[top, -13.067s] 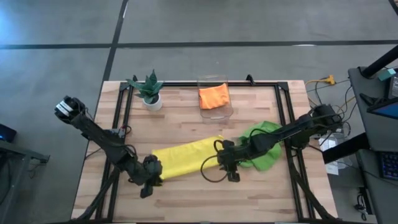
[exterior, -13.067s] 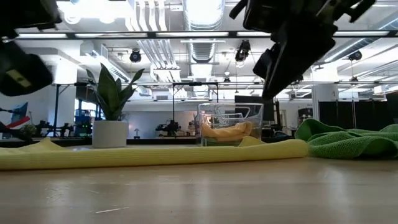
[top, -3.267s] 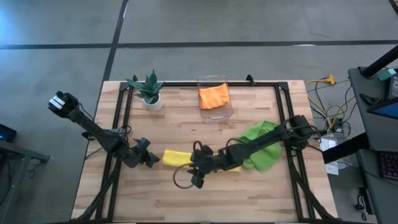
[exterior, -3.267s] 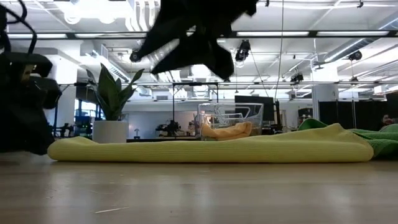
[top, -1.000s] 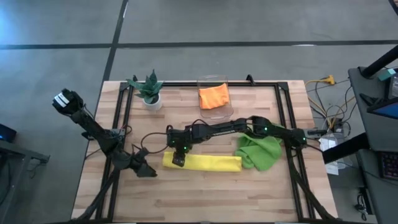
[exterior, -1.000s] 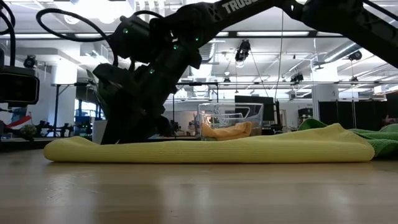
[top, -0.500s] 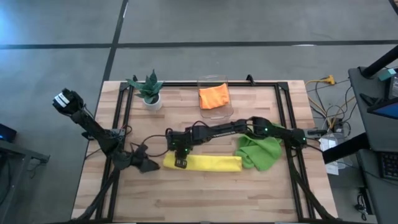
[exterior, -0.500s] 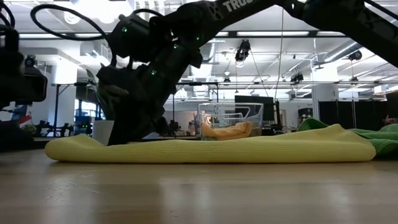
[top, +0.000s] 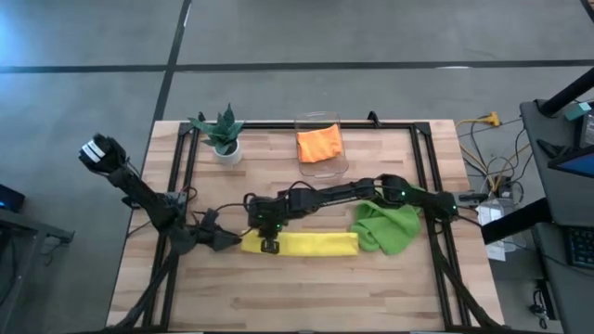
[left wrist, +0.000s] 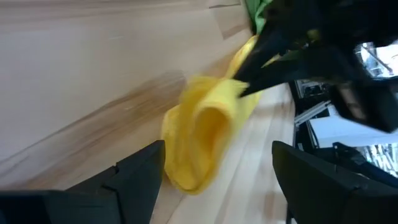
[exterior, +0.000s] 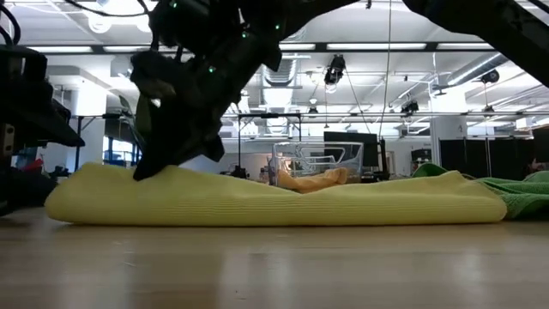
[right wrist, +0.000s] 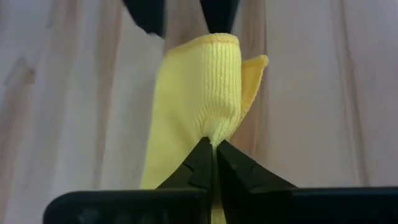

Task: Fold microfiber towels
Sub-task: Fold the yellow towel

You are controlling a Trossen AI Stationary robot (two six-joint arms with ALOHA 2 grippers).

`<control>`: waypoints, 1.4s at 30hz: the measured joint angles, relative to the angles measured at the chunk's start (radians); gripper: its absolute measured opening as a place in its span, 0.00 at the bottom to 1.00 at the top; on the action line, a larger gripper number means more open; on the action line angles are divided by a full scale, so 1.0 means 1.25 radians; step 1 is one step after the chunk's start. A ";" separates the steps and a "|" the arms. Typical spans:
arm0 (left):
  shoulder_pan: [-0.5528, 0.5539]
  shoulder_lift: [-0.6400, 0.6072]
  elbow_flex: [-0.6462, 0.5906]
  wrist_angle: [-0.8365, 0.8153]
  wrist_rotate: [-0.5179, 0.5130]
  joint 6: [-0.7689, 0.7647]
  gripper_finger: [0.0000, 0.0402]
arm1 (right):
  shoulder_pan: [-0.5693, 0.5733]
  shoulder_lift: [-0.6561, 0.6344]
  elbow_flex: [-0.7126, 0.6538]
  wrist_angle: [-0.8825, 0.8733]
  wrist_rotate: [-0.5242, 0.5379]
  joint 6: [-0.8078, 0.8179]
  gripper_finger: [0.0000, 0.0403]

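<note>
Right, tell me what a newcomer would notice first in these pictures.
The long yellow towel lies folded around the middle of the table, and the right gripper is shut on its left end, pinching the cloth up. The left gripper sits open just beside that same end. To the right a crumpled green towel lies by the yellow one, and an orange towel rests in the clear bin at the back.

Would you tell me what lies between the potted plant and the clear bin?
Only bare table between potted plant and clear bin, in the high view.

yellow towel (exterior: 274,204) blurred (left wrist view), green towel (exterior: 525,194) cut off
</note>
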 joint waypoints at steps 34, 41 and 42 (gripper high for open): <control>0.001 0.212 0.004 0.300 -0.036 0.107 0.69 | 0.003 -0.097 -0.219 0.108 -0.039 0.029 0.02; 0.001 0.211 0.005 0.324 -0.030 0.103 0.69 | 0.003 -0.096 -0.230 0.130 -0.054 0.041 0.14; 0.001 0.211 0.005 0.325 -0.030 0.102 0.69 | 0.003 -0.096 -0.227 0.130 -0.054 0.043 0.17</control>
